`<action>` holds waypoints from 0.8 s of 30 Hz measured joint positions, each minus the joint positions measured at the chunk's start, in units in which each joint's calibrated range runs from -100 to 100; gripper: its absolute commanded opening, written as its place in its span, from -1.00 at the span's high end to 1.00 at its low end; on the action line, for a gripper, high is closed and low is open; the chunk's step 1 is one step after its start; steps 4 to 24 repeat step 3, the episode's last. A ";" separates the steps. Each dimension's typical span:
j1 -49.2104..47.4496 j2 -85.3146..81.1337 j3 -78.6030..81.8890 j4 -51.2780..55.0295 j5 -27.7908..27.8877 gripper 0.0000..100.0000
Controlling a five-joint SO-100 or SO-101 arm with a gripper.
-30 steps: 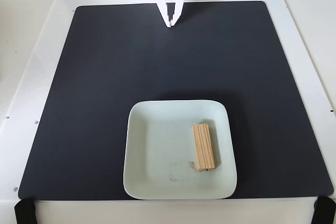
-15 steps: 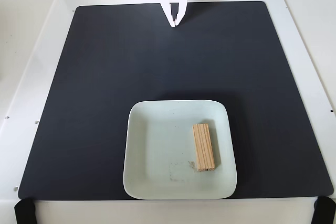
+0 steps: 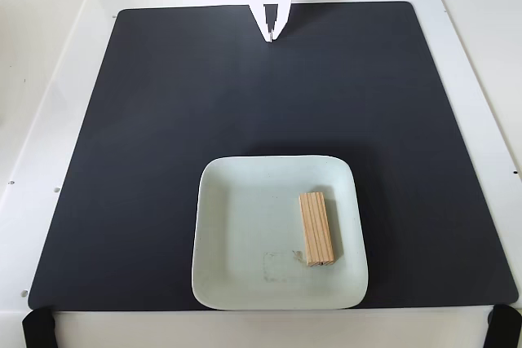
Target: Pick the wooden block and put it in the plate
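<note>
Wooden block (image 3: 316, 228) lies flat in the right half of the plate (image 3: 245, 226), near edge of the black mat (image 3: 163, 120). My gripper (image 3: 272, 37) hangs at the far edge, well apart, fingers together and empty. I judge the task done.
</note>
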 measured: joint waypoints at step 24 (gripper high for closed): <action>0.10 0.00 0.00 0.00 0.00 0.98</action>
